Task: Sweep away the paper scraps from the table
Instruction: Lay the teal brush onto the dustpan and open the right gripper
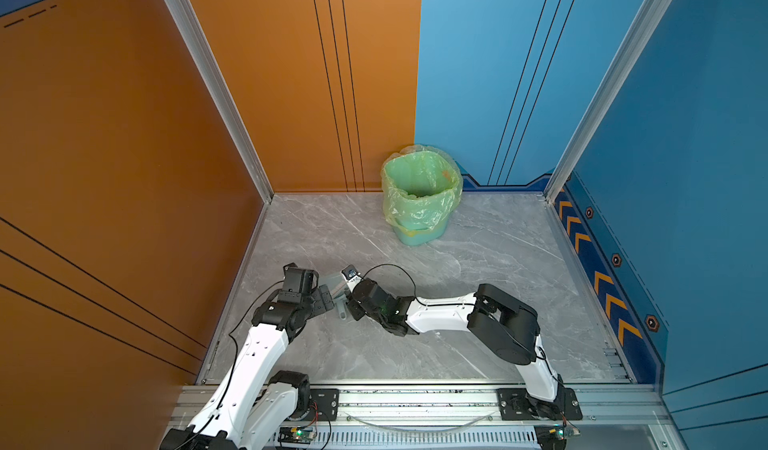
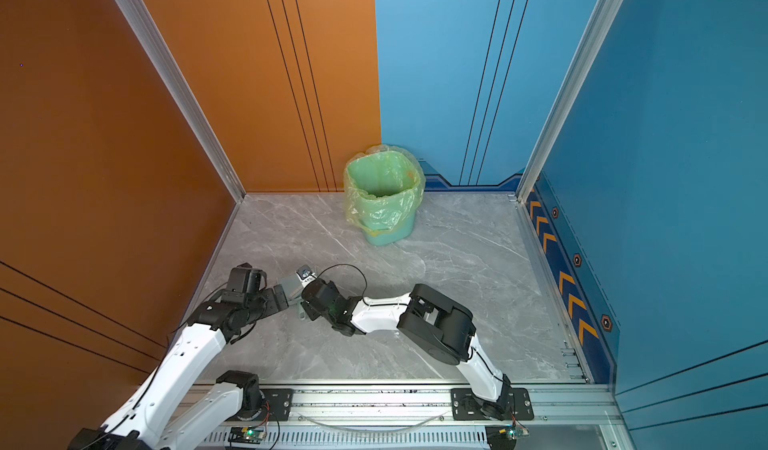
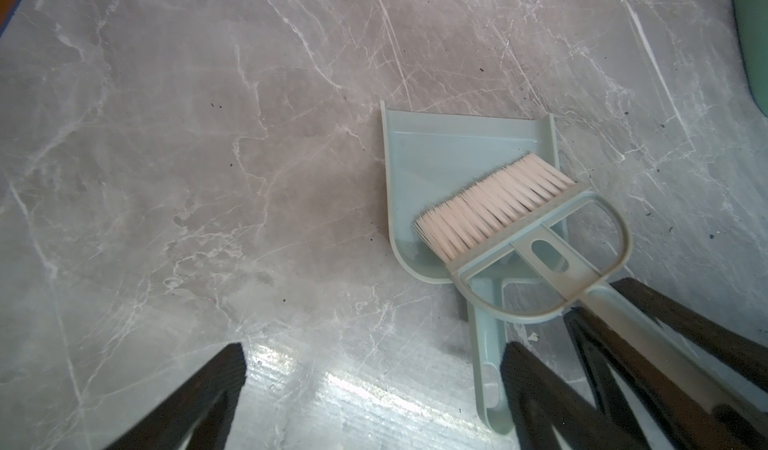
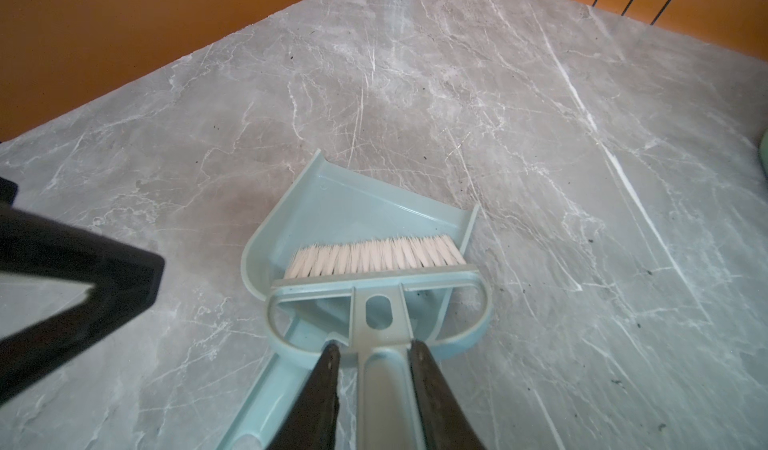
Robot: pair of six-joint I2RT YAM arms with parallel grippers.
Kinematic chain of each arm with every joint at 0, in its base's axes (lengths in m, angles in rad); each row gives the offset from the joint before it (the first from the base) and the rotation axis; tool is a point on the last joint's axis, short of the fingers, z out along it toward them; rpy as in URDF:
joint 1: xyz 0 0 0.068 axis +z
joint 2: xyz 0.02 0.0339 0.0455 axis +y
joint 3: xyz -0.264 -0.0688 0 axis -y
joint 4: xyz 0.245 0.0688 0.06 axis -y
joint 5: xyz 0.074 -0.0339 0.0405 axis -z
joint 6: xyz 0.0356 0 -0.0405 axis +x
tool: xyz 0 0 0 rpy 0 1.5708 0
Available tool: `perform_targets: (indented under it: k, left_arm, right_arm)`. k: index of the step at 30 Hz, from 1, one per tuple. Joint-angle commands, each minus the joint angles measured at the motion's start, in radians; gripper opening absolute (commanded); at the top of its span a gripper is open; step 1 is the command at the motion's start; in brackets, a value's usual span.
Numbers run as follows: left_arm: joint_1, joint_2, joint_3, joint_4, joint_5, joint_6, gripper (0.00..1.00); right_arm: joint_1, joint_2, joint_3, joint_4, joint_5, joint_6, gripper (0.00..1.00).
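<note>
- Between the fingers [image 4: 328,369] of my right gripper [image 4: 374,346]: the brush [image 4: 374,256] handle. They flank it closely, with a thin gap on one side. Whether they pinch it I cannot tell.
- Ahead of those fingertips: bristles resting inside the pan [image 4: 353,207], which lies flat on the table [image 4: 415,94].
- Beside it, my left gripper [image 3: 376,347]: spread wide and empty, with the pan handle just beside one finger.
- Scraps: none visible on the table around either hand. Far beyond both sets of fingertips stands the bin [image 1: 419,227], too dark inside to show whether they lie there.
- Handling, as judged: crumpled paper would be light, soft and springy, apt to roll or skid on this hard, slick table. I would not pinch such wads. I would push them low with the bristles, holding the brush at mid-handle and the pan by its handle.
- Axis: with no scrap seen, I cannot tell which way one points; a wad would have little long axis anyway. The brush runs lengthwise outward from my right wrist, bristles away from me. The pan mouth opens roughly the same way, slightly skewed.
</note>
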Motion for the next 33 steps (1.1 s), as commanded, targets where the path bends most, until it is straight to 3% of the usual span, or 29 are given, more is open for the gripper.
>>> perform_targets:
  k: [1, 26, 33]
  left_arm:
    - [0.007, 0.005, -0.012, -0.002, 0.023, 0.009, 0.97]
    - [0.007, -0.002, -0.013, -0.002, 0.030, 0.013, 0.98]
    - [0.004, 0.002, -0.014, 0.004, 0.045, 0.021, 0.98]
  right_arm:
    - [0.007, -0.021, -0.021, 0.000, 0.025, 0.014, 0.32]
    - [0.035, -0.106, -0.067, -0.043, 0.023, -0.016, 0.41]
    - [0.038, -0.140, -0.086, -0.058, 0.068, -0.047, 0.42]
